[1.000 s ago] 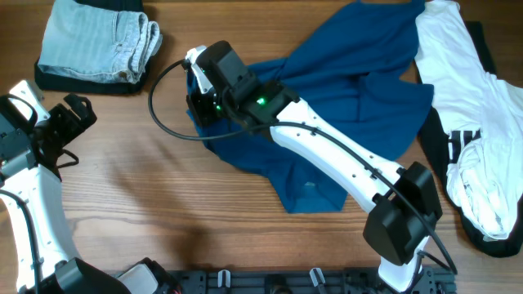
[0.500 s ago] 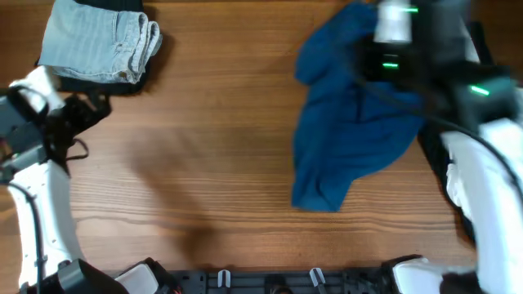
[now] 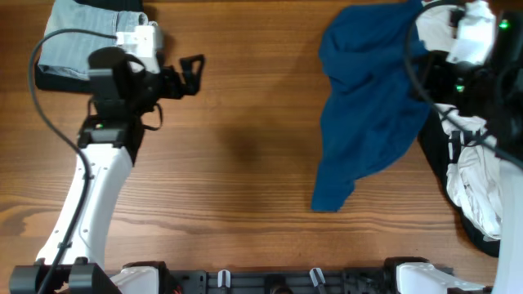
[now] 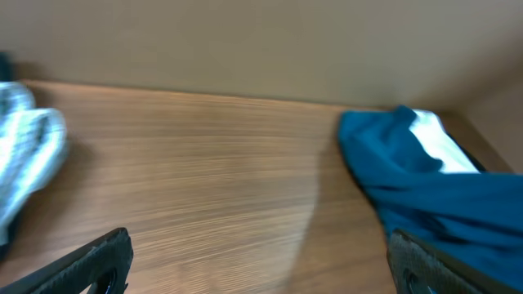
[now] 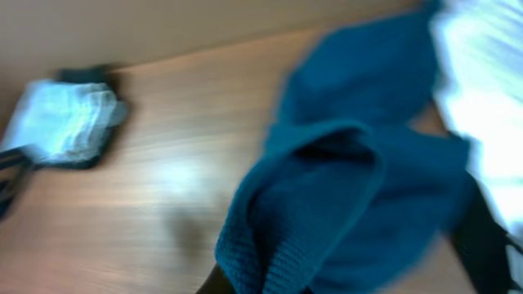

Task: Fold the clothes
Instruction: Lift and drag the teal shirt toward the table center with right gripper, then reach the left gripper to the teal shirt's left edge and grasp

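Note:
The dark blue shirt (image 3: 368,114) lies crumpled at the right of the table, its upper part lifted toward my right gripper (image 3: 431,72). In the right wrist view the gripper (image 5: 270,282) is shut on a bunched ribbed edge of the shirt (image 5: 343,196). A white garment (image 3: 478,163) lies on a black one (image 3: 458,214) at the far right. Folded pale denim (image 3: 78,41) sits at the back left. My left gripper (image 3: 189,72) is open and empty above bare wood; its fingers (image 4: 98,261) stand wide apart, with the shirt (image 4: 433,204) to their right.
The wooden table (image 3: 237,163) shows bare between the denim and the shirt. The denim rests on a dark folded piece (image 3: 49,80). A black rail (image 3: 278,282) runs along the front edge. The white garment (image 4: 437,143) shows behind the shirt in the left wrist view.
My right arm swung from the table's middle to the far right, dragging the blue shirt with it. My left arm moved right from the left edge, its gripper now past the denim.

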`<state>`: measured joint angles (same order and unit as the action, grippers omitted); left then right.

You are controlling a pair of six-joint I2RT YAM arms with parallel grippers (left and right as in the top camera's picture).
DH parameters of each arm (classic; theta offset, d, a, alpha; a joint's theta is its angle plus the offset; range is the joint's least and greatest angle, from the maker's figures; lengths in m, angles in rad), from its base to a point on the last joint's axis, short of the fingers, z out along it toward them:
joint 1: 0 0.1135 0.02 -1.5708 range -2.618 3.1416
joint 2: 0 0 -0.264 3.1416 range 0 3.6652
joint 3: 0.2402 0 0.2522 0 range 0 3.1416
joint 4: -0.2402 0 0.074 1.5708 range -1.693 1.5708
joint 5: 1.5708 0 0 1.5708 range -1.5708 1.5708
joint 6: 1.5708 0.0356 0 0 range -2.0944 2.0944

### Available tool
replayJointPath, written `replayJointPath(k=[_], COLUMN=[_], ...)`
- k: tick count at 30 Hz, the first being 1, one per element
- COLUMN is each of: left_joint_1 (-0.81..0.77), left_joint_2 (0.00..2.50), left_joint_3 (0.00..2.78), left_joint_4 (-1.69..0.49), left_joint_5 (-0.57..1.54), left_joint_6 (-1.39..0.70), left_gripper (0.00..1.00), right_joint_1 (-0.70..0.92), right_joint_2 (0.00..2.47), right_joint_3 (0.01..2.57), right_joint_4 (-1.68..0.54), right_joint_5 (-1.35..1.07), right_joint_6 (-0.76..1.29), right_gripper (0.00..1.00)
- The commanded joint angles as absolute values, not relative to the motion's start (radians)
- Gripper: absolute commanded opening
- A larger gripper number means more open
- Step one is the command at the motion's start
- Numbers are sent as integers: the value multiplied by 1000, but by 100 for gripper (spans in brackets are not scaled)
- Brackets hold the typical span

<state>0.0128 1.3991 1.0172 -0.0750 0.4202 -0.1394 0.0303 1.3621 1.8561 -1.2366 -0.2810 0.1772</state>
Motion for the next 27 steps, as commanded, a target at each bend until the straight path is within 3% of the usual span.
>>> replayJointPath(k=[1, 11, 15, 20, 23, 27], left_joint_1=[126, 258, 258, 258, 258, 257], left_joint_2=[1404, 1399, 1399, 1399, 1399, 1399], left_joint_3=[1055, 1055, 1055, 1055, 1055, 1055], left_joint_4=[-91, -128, -138, -150, -149, -146], left_joint_5=[423, 426, 426, 426, 426, 461], left_joint_6=[-170, -168, -168, -168, -168, -168], left_gripper=[100, 100, 100, 100, 100, 100], right_joint_1=[218, 776, 946, 920, 831, 674], right_joint_2=[1335, 1450, 1523, 1463, 1388, 1362], right_joint_3=[1934, 2085, 2313, 2579, 2598, 2594], right_joint_4=[-1181, -1137, -1232, -1454, -1547, -1608], right_joint_5=[-352, -82, 27, 272, 489, 561], right_joint_6=[186, 238, 205, 262, 334, 361], right_gripper=[4, 4, 4, 4, 4, 4])
